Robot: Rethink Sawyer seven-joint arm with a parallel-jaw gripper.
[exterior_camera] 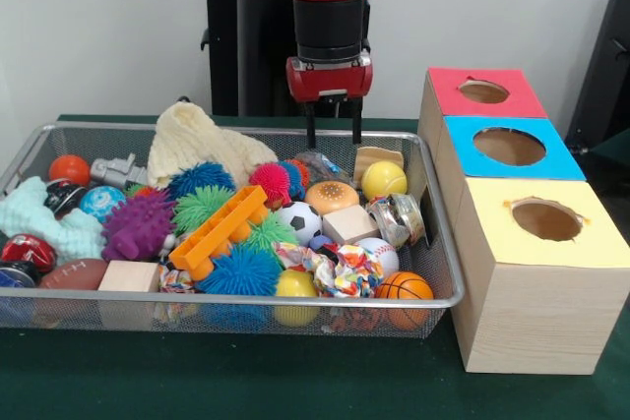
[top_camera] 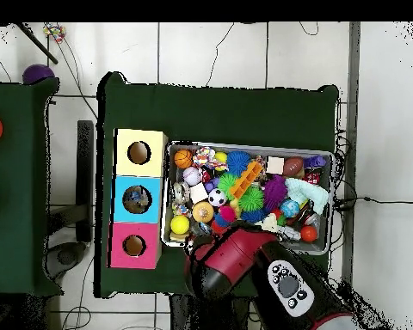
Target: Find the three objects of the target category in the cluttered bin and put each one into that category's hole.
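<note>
You see the gripper [exterior_camera: 333,135] hanging over the far rim of the wire bin [exterior_camera: 448,272], its two black fingers [exterior_camera: 311,133] apart and pointing straight down with nothing between them: it is released and empty. The fingertips sit just above the clutter at the far edge, near the yellow ball [exterior_camera: 383,179] and the burger-shaped toy [exterior_camera: 332,196].

The bin stands on the green worktop [exterior_camera: 197,381] and is full. Along its near edge you find the basketball [exterior_camera: 404,288] at the corner next to the boxes, a second yellow ball [exterior_camera: 296,285] beside it, and a blue spiky ball [exterior_camera: 240,270]. A baseball [exterior_camera: 379,253] lies just behind the basketball. In the middle lie the soccer ball [exterior_camera: 297,221], a wooden cube [exterior_camera: 349,224] and an orange plastic rack [exterior_camera: 219,230] set diagonally. A purple spiky toy [exterior_camera: 138,225] and a small football [exterior_camera: 71,273] lie toward the opposite end, with an orange ball [exterior_camera: 69,168] at the far corner there. A cream knitted cloth [exterior_camera: 197,142] rests against the far rim.

Beside the bin three wooden boxes stand in a row, touching one another: the yellow-topped box [exterior_camera: 591,243] nearest the worktop's front edge, the blue-topped box [exterior_camera: 561,159] in the middle, the red-topped box [exterior_camera: 527,95] farthest back. Each has a round hole in its top. In the overhead view the blue-topped box's hole [top_camera: 137,198] shows something inside; what it is cannot be told.
</note>
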